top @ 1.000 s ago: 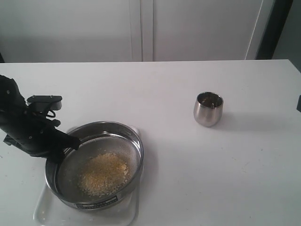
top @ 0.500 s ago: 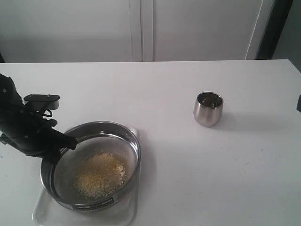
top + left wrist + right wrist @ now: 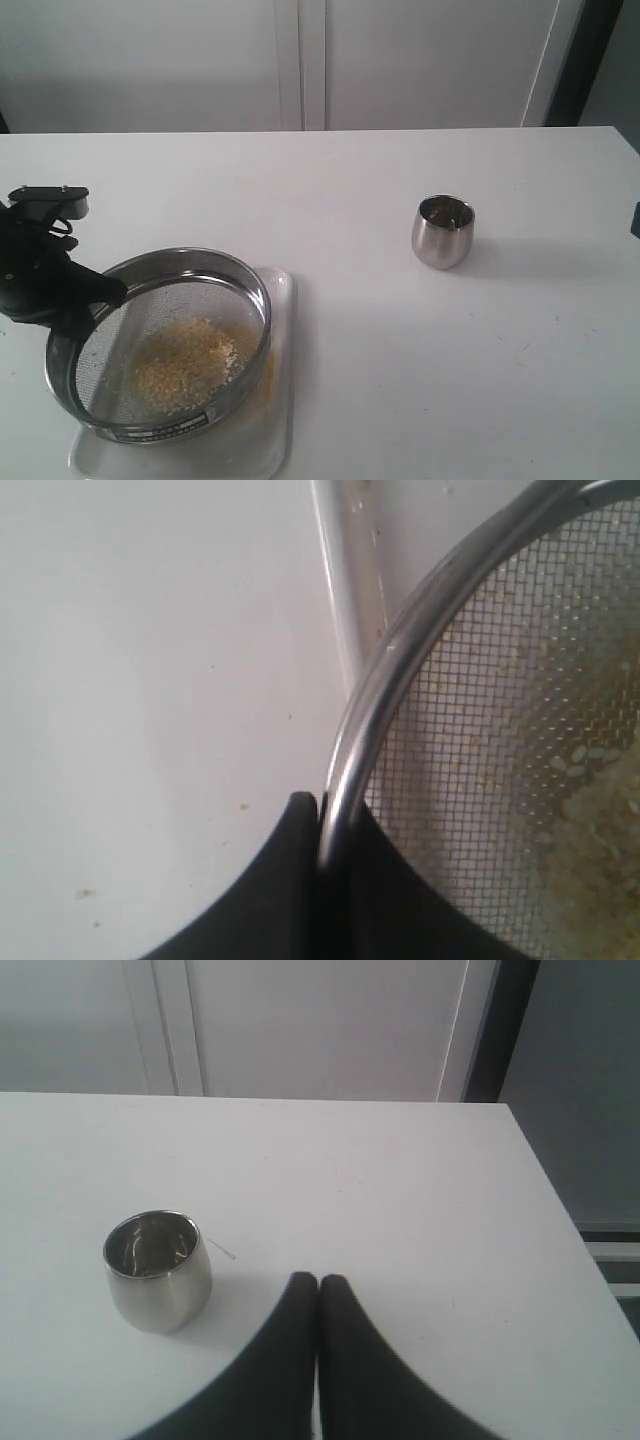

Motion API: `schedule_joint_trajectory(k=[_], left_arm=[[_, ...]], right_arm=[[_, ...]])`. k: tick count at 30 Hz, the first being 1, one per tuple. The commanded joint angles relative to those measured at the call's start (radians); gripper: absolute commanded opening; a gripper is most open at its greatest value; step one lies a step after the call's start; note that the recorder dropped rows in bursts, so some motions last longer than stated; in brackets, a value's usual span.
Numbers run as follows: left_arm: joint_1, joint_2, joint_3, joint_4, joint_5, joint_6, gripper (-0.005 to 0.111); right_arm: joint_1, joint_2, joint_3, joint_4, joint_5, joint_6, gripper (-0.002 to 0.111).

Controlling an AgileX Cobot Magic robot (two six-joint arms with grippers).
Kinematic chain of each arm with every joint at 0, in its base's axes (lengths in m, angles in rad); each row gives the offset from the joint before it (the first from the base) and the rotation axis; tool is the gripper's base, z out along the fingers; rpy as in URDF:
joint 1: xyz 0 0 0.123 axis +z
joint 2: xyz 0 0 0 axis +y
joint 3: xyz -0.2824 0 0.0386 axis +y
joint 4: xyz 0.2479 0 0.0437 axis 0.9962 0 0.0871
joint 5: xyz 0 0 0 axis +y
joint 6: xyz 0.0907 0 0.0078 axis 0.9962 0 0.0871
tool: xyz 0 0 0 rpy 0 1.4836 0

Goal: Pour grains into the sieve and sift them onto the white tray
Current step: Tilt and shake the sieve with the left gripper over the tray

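The round metal sieve [image 3: 160, 345] hangs tilted over the left part of the white tray [image 3: 278, 400], with a heap of golden and whitish grains [image 3: 180, 362] on its mesh. Some yellow grains lie on the tray beside it. My left gripper [image 3: 95, 295] is shut on the sieve's far left rim; in the left wrist view its gripper [image 3: 325, 820] pinches the rim [image 3: 370, 700], with mesh and grains [image 3: 590, 810] beyond. My right gripper [image 3: 318, 1285] is shut on nothing, above the bare table near the steel cup.
A small rounded steel cup [image 3: 442, 231] stands on the white table to the right; it shows in the right wrist view as the cup [image 3: 158, 1270]. The table's far edge meets white cabinet doors [image 3: 300, 60].
My left gripper has carried the sieve to the left over the tray, uncovering the tray's right part. The grains have slid with it. The right arm and cup have not moved.
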Motion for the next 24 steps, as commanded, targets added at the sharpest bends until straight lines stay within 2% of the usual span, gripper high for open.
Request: schedule_joint_trajectory(k=[1,6,10,15,18,20,23,24], left_arm=[[0.003,-0.012,-0.009,-0.032,-0.013,-0.012,0.000],[-0.020,-0.013,-0.032,-0.063,0.050,0.038,0.000],[-0.013,0.008,-0.062,-0.063,-0.024,0.012,0.000],[-0.018,0.021,-0.099,-0.061,0.154,0.078,0.000],[-0.003,0.029,-0.110,-0.055,0.041,0.014,0.000],[-0.003,0.029,-0.113,-0.055,0.114,0.032,0.000],[-0.001,0.031,-0.117,0.004,0.020,0.010,0.000],[-0.001,0.031,-0.118,0.001,0.049,-0.003,0.000]], right_arm=[[-0.006,-0.007,0.003,-0.003,0.006,-0.002,0.000],[-0.006,-0.007,0.003,-0.003,0.006,-0.002,0.000],[-0.006,-0.007,0.003,-0.003,0.003,-0.002,0.000],[-0.006,-0.007,0.003,-0.003,0.003,-0.002,0.000],[-0.006,-0.007,0.003,-0.003,0.004,-0.002,0.000],[-0.006,-0.007,0.003,-0.003,0.004,-0.002,0.000],[-0.006,-0.007,0.003,-0.003,0.004,-0.002,0.000],[-0.006,-0.007,0.003,-0.003,0.004,-0.002,0.000]])
